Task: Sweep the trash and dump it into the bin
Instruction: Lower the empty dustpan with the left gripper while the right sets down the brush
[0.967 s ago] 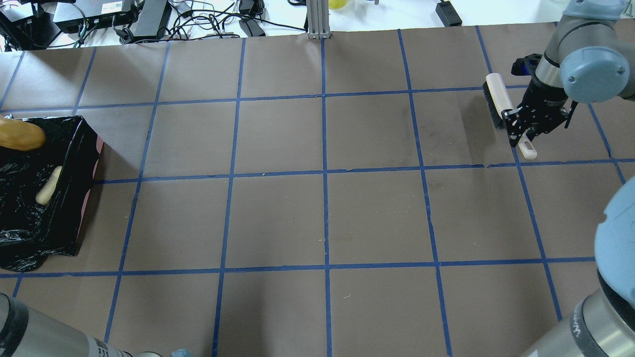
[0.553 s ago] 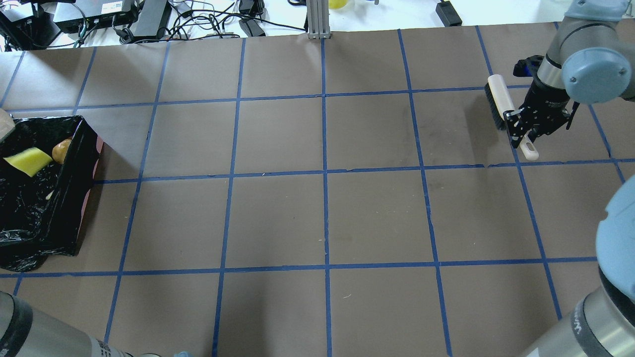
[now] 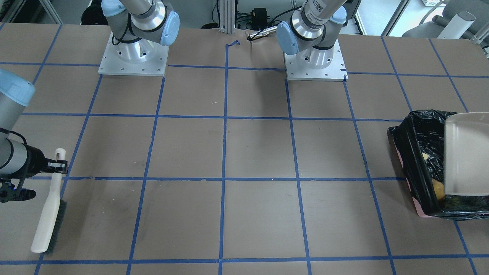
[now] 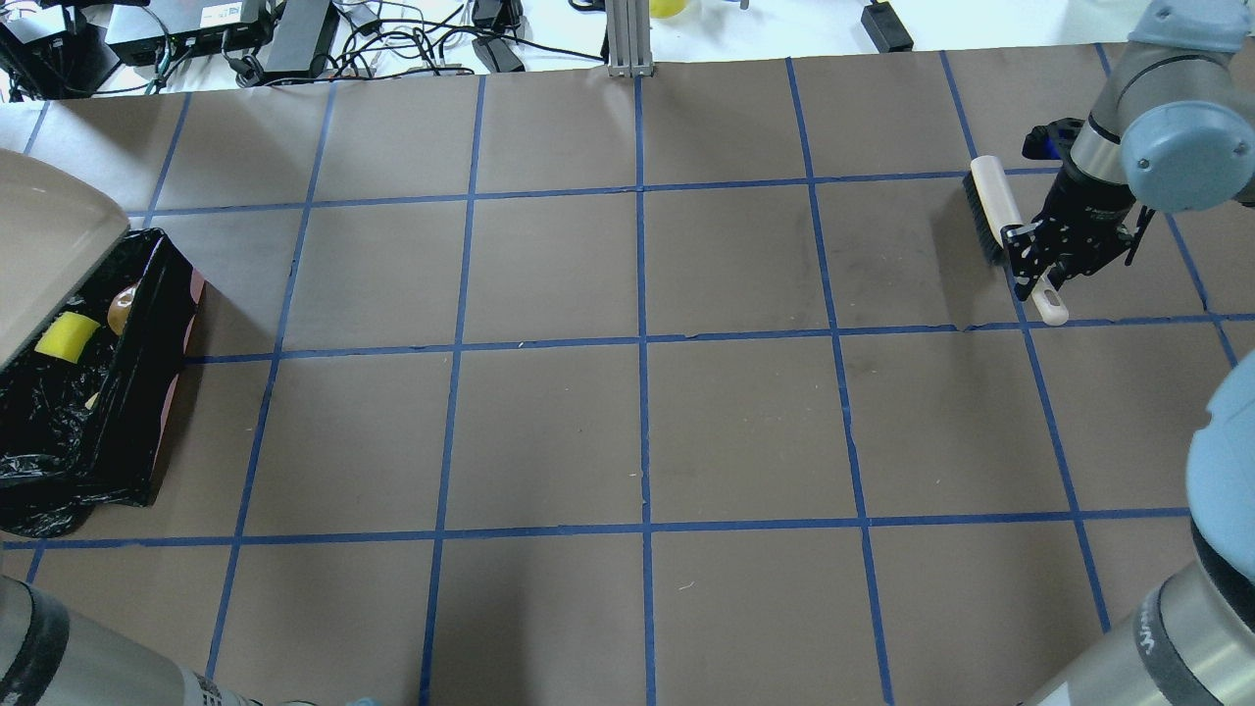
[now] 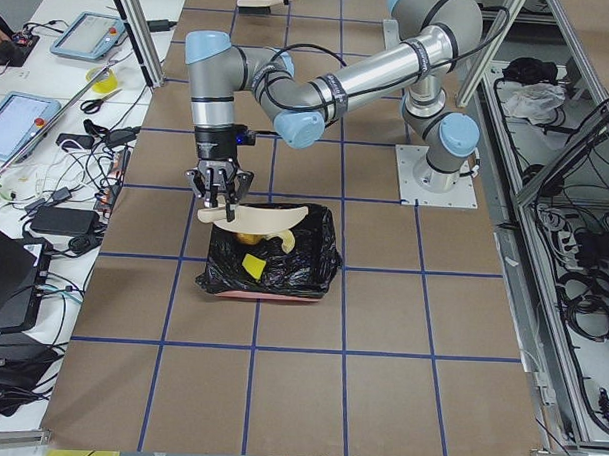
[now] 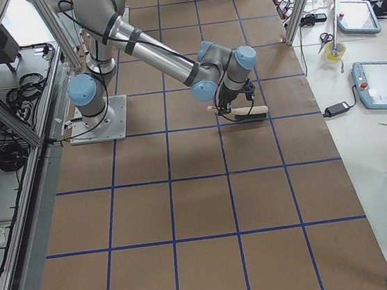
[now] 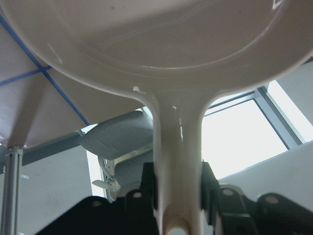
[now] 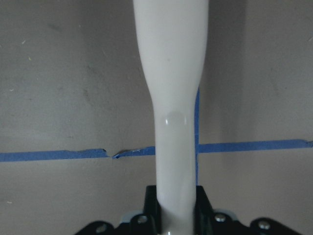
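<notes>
The bin (image 4: 147, 392), pinkish and lined with a black bag, stands at the table's left edge; it also shows in the front view (image 3: 414, 160) and the left view (image 5: 283, 277). Inside it lie the yellow sponge wedge (image 4: 67, 333), the golden-brown lump (image 4: 123, 306) and a tan sliver of the curved piece (image 4: 90, 400). My left gripper (image 7: 178, 188) is shut on the handle of the beige dustpan (image 4: 49, 255), which hangs tilted over the bin's far side. My right gripper (image 4: 1041, 267) is shut on the handle of a white brush (image 4: 992, 201) at the far right, low over the table.
Brown paper with a blue tape grid covers the table (image 4: 637, 392). Cables and power boxes (image 4: 196, 39) lie beyond the far edge, with a metal post (image 4: 627, 39) at its middle. The two arm bases (image 3: 133, 57) stand on the robot's side.
The lump and the sponge have dropped into the bin and settled. The dustpan has swung into the overhead view over the bin. The right gripper with the brush has hardly moved.
</notes>
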Controlling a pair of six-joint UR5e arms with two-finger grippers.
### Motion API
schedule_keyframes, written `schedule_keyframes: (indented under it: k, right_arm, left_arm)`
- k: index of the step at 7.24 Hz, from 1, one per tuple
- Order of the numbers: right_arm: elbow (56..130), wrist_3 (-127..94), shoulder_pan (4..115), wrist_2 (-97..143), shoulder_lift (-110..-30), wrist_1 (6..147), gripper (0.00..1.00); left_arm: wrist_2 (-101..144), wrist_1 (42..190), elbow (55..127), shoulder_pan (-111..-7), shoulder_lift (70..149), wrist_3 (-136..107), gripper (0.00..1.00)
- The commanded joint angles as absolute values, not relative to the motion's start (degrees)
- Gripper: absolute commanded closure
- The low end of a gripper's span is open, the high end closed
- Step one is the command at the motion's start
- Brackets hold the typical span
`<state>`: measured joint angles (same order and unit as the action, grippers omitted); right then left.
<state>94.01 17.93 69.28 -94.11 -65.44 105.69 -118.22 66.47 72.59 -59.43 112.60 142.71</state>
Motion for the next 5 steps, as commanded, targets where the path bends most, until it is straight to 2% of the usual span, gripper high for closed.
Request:
schedule_keyframes:
  k: [1,2,3,5]
  right_arm:
    - [94.1,18.2,69.3,-94.0,-65.4,105.5,1.00]
    - [94.3,18.2,69.3,-94.0,-65.4,105.5,1.00]
    - [94.5,18.3,69.3,-94.4,-65.4,105.5,0.82]
    - [94.5,18.4,69.3,-94.6,-65.4,105.5,0.64]
  left_arm:
    - [-111.4,67.0,75.7,-63.8,113.0,137.0,1.00]
    - [-110.8,67.1,77.4,-66.7,112.2,133.0,1.00]
    - [-110.6,67.1,78.4,-70.1,112.8,129.3,1.00]
    - [-107.9,67.1,82.8,-74.8,114.3,117.1,1.00]
